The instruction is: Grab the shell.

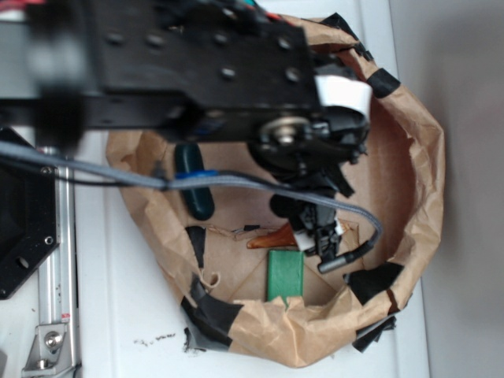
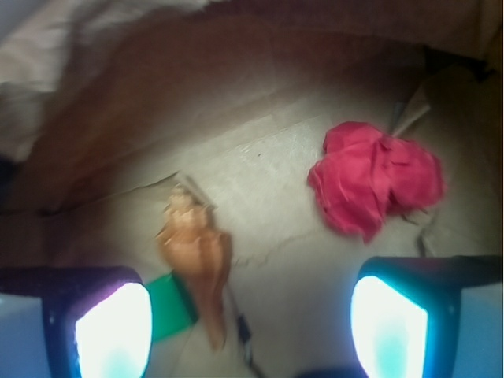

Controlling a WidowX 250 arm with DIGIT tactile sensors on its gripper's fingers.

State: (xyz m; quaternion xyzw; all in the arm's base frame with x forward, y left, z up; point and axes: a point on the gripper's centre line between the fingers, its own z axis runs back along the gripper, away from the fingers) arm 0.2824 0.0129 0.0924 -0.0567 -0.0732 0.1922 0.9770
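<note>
Gripper point(image 2: 252, 319), jaws spread wide & empty, hangs above the orange-brown shell point(image 2: 197, 260), which lies nearer its left finger point(image 2: 110, 323) on the brown-paper floor of a tape-patched paper nest point(image 1: 421, 181). Green block point(image 1: 285, 276) just beside shell; crumpled red cloth point(image 2: 374, 185) apart; white tabletop point(image 1: 126, 315) surrounds.

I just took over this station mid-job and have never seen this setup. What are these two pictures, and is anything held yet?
The exterior view looks down on a black robot arm reaching into a brown paper-lined basin. The wrist view comes from a camera on the arm, looking past its gripper; the two glowing shapes are its fingers, spread apart with nothing between them. On the floor lie the orange-brown shell, close to the left finger, a green block, a dark green capsule and a crumpled red cloth. Nothing is held.
</note>
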